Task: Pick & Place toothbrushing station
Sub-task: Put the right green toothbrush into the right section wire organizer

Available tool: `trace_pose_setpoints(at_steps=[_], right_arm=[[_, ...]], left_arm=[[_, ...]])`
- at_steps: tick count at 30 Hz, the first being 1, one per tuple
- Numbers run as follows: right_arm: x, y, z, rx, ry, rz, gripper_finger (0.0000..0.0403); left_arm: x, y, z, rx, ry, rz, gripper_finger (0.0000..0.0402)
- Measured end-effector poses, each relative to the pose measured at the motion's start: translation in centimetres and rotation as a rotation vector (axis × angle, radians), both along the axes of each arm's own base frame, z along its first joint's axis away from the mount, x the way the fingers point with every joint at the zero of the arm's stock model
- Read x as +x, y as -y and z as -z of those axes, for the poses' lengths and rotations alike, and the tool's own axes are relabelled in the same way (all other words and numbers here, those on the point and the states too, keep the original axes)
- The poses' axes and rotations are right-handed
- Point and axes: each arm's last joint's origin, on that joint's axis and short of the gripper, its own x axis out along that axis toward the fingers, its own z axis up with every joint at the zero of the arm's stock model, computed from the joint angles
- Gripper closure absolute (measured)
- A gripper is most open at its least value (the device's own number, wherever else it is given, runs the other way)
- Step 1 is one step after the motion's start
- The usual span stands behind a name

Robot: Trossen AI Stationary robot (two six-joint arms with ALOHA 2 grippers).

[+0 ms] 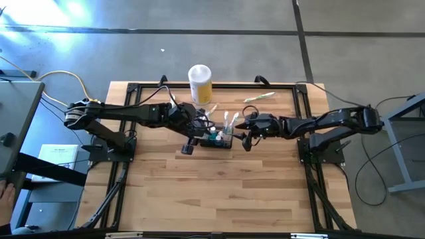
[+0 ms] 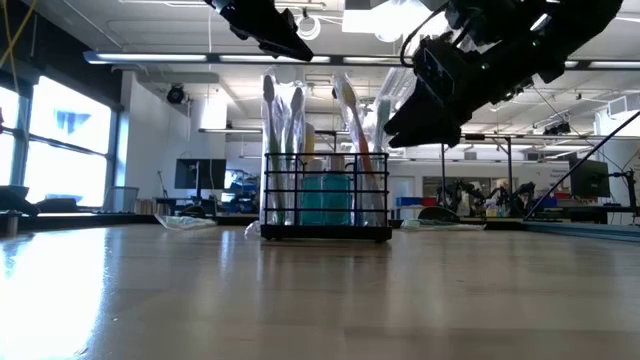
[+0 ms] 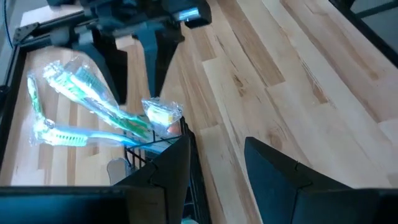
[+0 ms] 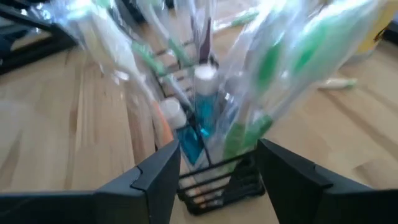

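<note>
The toothbrushing station [image 1: 219, 140] is a small black wire basket holding several wrapped toothbrushes and two small teal bottles with white caps. It stands on its base at the table's middle [image 2: 325, 205]. My left gripper [image 1: 201, 130] is open and hovers above the basket's left end [image 2: 275, 30]; the basket rim [image 3: 149, 149] shows beside its fingers. My right gripper [image 1: 243, 130] is open and hangs above and to the right of the basket [image 2: 425, 115]. In its wrist view [image 4: 217, 163] the basket's end [image 4: 211, 177] shows between the fingers, apart from them.
A tall yellow-and-white canister [image 1: 200, 82] stands behind the basket near the far edge. A loose wrapped toothbrush [image 1: 259, 97] lies at the far right. Bare wood stretches toward the near edge [image 1: 212, 192]. A black frame [image 1: 302, 113] rims the table.
</note>
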Motion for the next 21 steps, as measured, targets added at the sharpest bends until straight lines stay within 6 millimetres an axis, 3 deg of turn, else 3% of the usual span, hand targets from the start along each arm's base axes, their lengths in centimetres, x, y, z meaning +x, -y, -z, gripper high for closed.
trace_pose_setpoints(at_steps=[6, 14, 21], right_arm=[[-1.2, -0.1, -1.5, -0.002, 0.017, 0.001, 0.0198], [-3.7, -0.5, -4.5, -0.01, 0.061, -0.088, 0.0198], [-6.1, 1.3, -8.7, -0.098, -0.168, -0.032, 0.0198]], left_arm=[[-0.3, 0.0, -0.4, -0.123, 0.002, -0.084, 0.0254], [-2.6, 0.1, -2.6, -0.147, 0.051, -0.098, 0.0254], [-5.8, 0.3, -4.1, -0.205, 0.028, -0.138, 0.0254]])
